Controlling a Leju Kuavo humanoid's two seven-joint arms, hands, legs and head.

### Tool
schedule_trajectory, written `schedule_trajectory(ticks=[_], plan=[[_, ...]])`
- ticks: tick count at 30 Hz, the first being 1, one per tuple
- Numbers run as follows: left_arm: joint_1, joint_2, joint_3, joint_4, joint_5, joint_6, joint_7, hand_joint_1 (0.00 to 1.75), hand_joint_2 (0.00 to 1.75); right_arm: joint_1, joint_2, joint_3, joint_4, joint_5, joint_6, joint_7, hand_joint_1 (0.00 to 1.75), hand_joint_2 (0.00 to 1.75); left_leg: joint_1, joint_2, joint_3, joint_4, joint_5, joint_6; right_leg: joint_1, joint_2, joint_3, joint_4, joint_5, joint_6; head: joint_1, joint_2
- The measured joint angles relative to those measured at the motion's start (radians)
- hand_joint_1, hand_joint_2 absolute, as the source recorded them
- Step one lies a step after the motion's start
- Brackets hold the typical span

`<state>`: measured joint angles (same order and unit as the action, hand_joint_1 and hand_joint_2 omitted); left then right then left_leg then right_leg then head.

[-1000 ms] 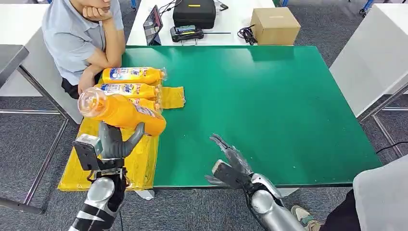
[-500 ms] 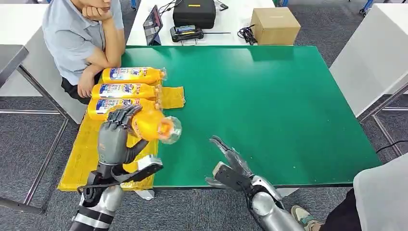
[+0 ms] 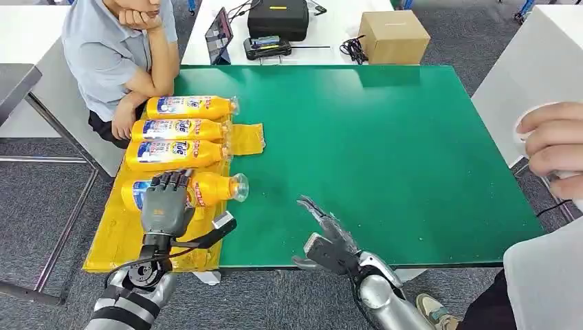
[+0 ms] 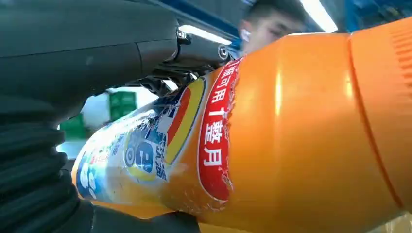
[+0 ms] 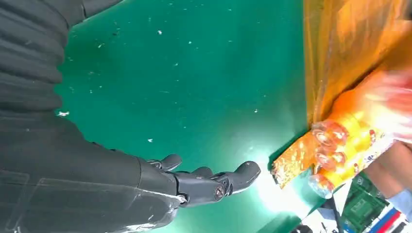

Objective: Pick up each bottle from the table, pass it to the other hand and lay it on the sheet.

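Four orange bottles are on or above the yellow sheet at the left edge of the green tabletop, side by side in a row, long axes parallel, caps all pointing toward the tabletop's middle. Nearest bottle: on its side in the air above the sheet, clear cap just past the sheet's edge, left hand wrapped over its labelled middle, fingers curled around it. Three other bottles lie free beyond it. Right hand holds nothing, fingers spread, hovering at the near edge of the tabletop. A seated person sits by the far bottles.
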<state>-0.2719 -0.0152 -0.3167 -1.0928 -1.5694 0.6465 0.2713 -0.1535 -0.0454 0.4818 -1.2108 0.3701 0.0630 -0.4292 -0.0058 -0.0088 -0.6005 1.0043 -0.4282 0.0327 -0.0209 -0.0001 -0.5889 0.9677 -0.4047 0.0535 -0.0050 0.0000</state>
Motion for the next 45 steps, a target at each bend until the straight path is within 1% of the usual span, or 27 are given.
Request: schedule_trajectory(ticks=[3,7,8,9,10,11,12,13,19,26,33,39,45], plan=[[-0.039,0.024,-0.057,0.069,0.0,-0.037,0.025,1.75,1.75,-0.005,0.003,0.0,0.0,-0.002,0.003,0.0,0.0,1.75,0.0,0.001,0.0,0.0,0.0,0.0,0.0,0.0,0.0,0.0,0.0,0.0,0.0,0.0],[-0.086,0.029,-0.089,0.17,0.0,-0.076,0.003,1.75,1.75,-0.013,0.008,0.001,0.001,-0.004,0.012,-0.002,0.0,1.75,0.0,0.0,0.0,0.0,0.0,0.0,0.0,0.0,0.0,0.0,0.0,0.0,0.0,0.0],[-0.094,0.029,-0.091,0.186,0.0,-0.08,-0.004,1.71,1.75,-0.014,0.009,0.001,0.001,-0.004,0.013,-0.002,0.0,1.75,0.0,0.0,0.0,0.0,0.0,0.0,0.0,0.0,0.0,0.0,0.0,0.0,0.0,0.0],[-0.101,0.029,-0.093,0.203,0.0,-0.086,-0.012,1.71,1.75,-0.015,0.01,0.001,0.002,-0.004,0.013,-0.002,0.0,1.75,0.0,0.0,0.0,0.0,0.0,0.0,0.0,0.0,0.0,0.0,0.0,0.0,0.0,0.0],[-0.109,0.028,-0.096,0.221,0.0,-0.091,-0.017,1.5,1.75,-0.016,0.011,0.001,0.002,-0.004,0.013,-0.002,0.0,1.75,0.0,0.0,0.0,0.0,0.0,0.0,0.0,0.0,0.0,0.0,0.0,0.0,0.0,0.0],[-0.116,0.028,-0.099,0.236,0.0,-0.095,-0.022,0.68,1.75,-0.017,0.012,0.001,0.002,-0.004,0.013,-0.002,0.0,1.75,0.0,0.0,0.0,0.0,0.0,0.0,0.0,0.0,0.0,0.0,0.0,0.0,0.0,0.0],[-0.122,0.028,-0.103,0.25,-0.001,-0.101,-0.025,0.45,1.75,-0.017,0.013,0.001,0.002,-0.004,0.014,-0.003,0.0,1.75,0.0,0.0,0.0,0.0,0.0,0.0,0.0,0.0,0.0,0.0,0.0,0.0,0.0,0.0],[-0.129,0.028,-0.107,0.263,-0.002,-0.107,-0.026,0.0,1.75,-0.017,0.013,0.001,0.002,-0.004,0.014,-0.003,0.0,1.75,0.0,0.0,0.0,0.0,0.0,0.0,0.0,0.0,0.0,0.0,0.0,0.0,0.0,0.0],[-0.192,0.018,-0.125,0.36,-0.002,-0.197,0.008,0.0,1.75,-0.021,0.022,0.001,0.006,-0.004,0.018,-0.003,0.0,1.75,0.0,0.0,0.002,0.0,0.0,0.0,0.0,0.0,0.002,0.0,0.0,0.0,0.0,0.0],[-0.234,0.004,-0.139,0.422,-0.001,-0.226,0.038,0.0,1.75,-0.022,0.029,0.001,0.009,-0.003,0.018,-0.003,0.0,1.75,0.0,0.0,0.007,0.0,0.0,0.0,0.0,0.0,0.007,0.0,0.0,0.0,0.0,0.0],[-0.265,-0.014,-0.143,0.462,-0.002,-0.296,0.075,0.0,1.75,-0.022,0.03,0.001,0.009,0.001,0.018,-0.003,0.0,1.75,0.0,0.0,0.011,0.0,0.0,0.0,0.0,0.0,0.011,0.0,0.0,0.0,0.0,0.0],[-0.261,-0.021,-0.146,0.465,-0.002,-0.264,0.091,0.0,1.75,-0.02,0.03,-0.002,0.009,0.013,0.017,0.0,0.0,1.75,0.0,0.0,0.012,0.0,0.001,-0.001,0.0,0.0,0.012,0.0,0.0,0.0,0.0,0.0],[-0.189,-0.016,-0.146,0.372,-0.002,-0.23,0.096,0.0,1.75,0.009,0.029,-0.018,0.006,0.026,0.003,0.003,0.0,1.75,0.0,0.0,0.011,0.0,0.0,-0.001,0.0,0.0,0.011,0.0,0.0,0.0,0.0,0.0]])
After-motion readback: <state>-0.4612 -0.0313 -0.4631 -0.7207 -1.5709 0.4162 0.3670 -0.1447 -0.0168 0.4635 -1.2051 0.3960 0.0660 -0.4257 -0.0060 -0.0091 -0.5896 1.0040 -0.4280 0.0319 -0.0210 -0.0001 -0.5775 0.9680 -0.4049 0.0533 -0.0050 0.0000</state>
